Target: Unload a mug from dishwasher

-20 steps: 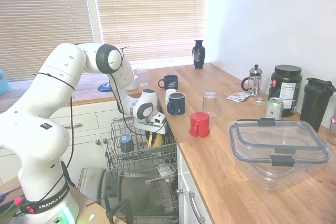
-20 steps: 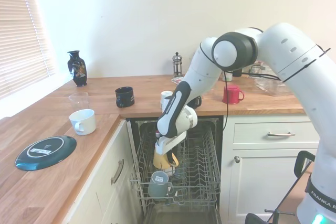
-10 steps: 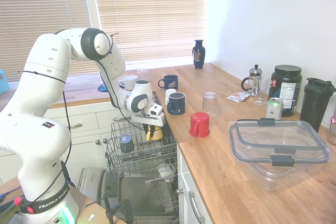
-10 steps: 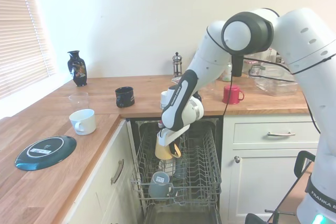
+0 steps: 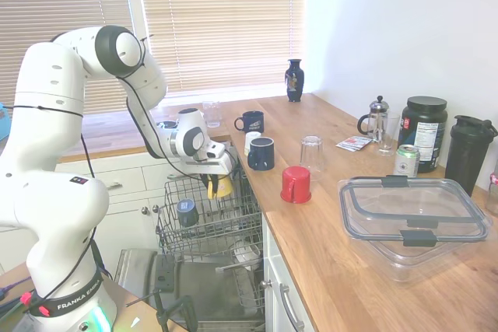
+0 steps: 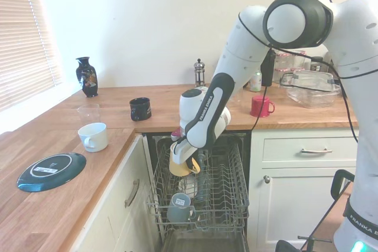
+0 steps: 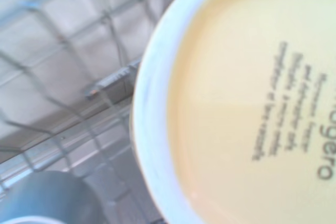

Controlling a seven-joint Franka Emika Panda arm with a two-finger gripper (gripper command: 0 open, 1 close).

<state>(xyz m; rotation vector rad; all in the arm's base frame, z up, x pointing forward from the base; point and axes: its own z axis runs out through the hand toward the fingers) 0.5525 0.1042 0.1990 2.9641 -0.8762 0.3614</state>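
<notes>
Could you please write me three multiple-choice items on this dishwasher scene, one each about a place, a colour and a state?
1. Where is the yellow mug?
A. on the counter beside the vase
B. in the air above the dishwasher rack
C. inside the clear container

2. What colour is the upturned cup on the counter?
A. red
B. green
C. white

3. How does the tool stand?
A. open and empty
B. shut on the yellow mug
C. out of view

Answers:
1 B: both exterior views show the mug lifted clear of the wires.
2 A: the first exterior view shows it red, near an upturned glass.
3 B: the mug hangs from the tool with nothing under it.
</notes>
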